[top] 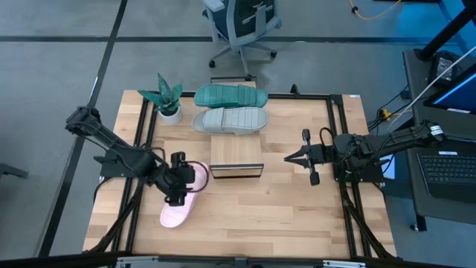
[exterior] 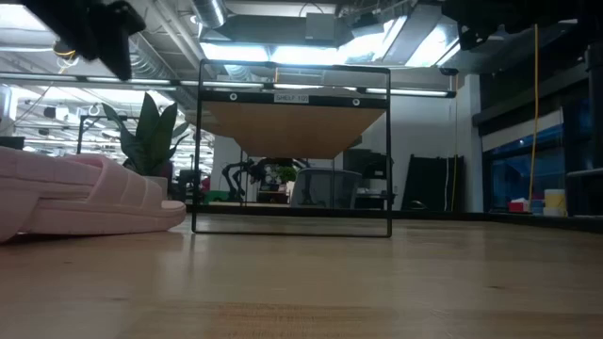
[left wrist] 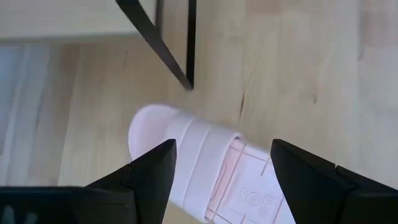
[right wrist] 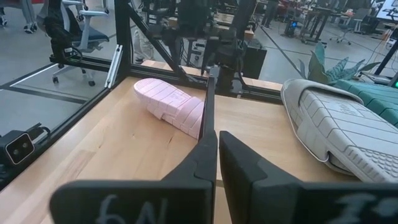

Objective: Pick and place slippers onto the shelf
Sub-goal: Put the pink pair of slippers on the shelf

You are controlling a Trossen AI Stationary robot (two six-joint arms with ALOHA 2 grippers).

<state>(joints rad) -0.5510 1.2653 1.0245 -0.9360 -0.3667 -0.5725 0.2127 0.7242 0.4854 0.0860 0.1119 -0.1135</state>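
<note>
The pale pink slipper (top: 181, 208) lies footbed up on the table's near left part, also seen in the left wrist view (left wrist: 205, 168) and the low view (exterior: 85, 198). My left gripper (top: 180, 195) hovers above its strap, open, one finger on each side (left wrist: 222, 149), touching nothing. The teal slipper (top: 230, 95) and the grey slipper (top: 230, 119) lie side by side on the table behind the shelf (top: 236, 152), right side up. My right gripper (top: 288, 158) waits shut to the right of the shelf (right wrist: 214, 134).
A small potted plant (top: 168, 100) stands at the far left, beside the teal slipper. Black frame rails (top: 338, 141) run along the table's edges. Bare tabletop (top: 282, 216) spreads in front of the shelf. An office chair (top: 239, 26) stands beyond the far edge.
</note>
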